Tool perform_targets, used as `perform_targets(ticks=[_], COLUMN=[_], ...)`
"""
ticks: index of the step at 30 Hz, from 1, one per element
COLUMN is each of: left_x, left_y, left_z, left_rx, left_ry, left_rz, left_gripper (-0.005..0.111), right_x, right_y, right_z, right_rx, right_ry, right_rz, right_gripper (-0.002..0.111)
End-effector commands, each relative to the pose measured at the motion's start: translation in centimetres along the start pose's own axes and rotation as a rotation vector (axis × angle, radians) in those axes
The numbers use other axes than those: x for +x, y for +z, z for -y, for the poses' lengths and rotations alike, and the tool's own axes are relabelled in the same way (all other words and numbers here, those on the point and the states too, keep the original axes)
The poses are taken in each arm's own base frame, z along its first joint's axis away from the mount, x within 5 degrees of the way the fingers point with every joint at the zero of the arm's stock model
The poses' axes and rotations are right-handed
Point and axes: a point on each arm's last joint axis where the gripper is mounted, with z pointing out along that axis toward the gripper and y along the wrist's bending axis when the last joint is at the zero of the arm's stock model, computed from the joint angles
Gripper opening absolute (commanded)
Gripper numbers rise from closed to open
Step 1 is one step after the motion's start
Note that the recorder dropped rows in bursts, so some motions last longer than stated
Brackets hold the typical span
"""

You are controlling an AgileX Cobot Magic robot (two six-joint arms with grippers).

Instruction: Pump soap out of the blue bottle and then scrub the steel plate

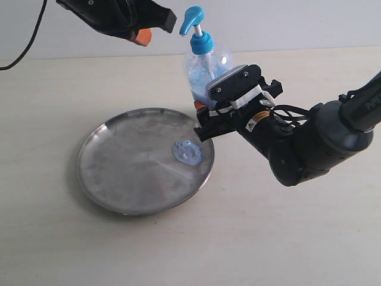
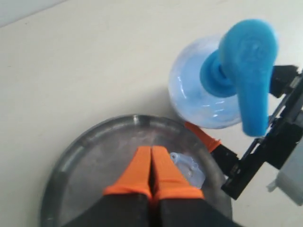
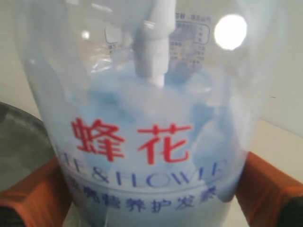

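The blue bottle (image 1: 205, 65) stands upright at the far right rim of the steel plate (image 1: 119, 161). My right gripper (image 1: 201, 116) is shut on its lower body, with an orange pad on each side of the label (image 3: 142, 118). A pale blue scrubber lies on the plate's right side, below the pump spout (image 1: 193, 21). My left gripper (image 1: 156, 30) hangs shut and empty in the air, left of the pump head and not touching it. In the left wrist view its orange fingertips (image 2: 142, 165) are pressed together above the plate (image 2: 94, 161), beside the scrubber (image 2: 189, 168).
A bare pale tabletop (image 1: 286, 238) surrounds the plate. A black cable (image 1: 27, 42) hangs at the far left. The right arm's dark body (image 1: 309, 143) lies low over the table to the right of the bottle.
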Motion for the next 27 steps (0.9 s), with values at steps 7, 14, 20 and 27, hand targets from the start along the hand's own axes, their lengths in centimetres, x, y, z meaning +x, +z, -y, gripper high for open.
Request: perform_targets(ticks=[7, 14, 20, 27], left_x=[-1.3, -1.5, -1.4, -1.2], left_y=[-3.3, -3.8, -2.6, 0.9], left_z=[2.2, 3.0, 3.2, 3.5], left_rx=[0.251, 0.344, 0.364, 0.369], left_ry=[-0.066, -0.066, -0.065, -0.069], left_rz=[0.136, 0.155, 0.132, 0.114], left_gripper=[0.000, 0.000, 0.000, 0.000], right_x=[-0.9, -0.9, -0.8, -0.8], right_y=[0.0, 0.0, 0.0, 0.0], right_z=[0.2, 0.1, 0.1, 0.1], right_rx=[0.010, 0.008, 0.006, 0.006], right_ry=[-0.012, -0.012, -0.013, -0.011], right_rz=[0.036, 0.037, 0.035, 0.035], right_gripper=[0.000, 0.000, 0.000, 0.000])
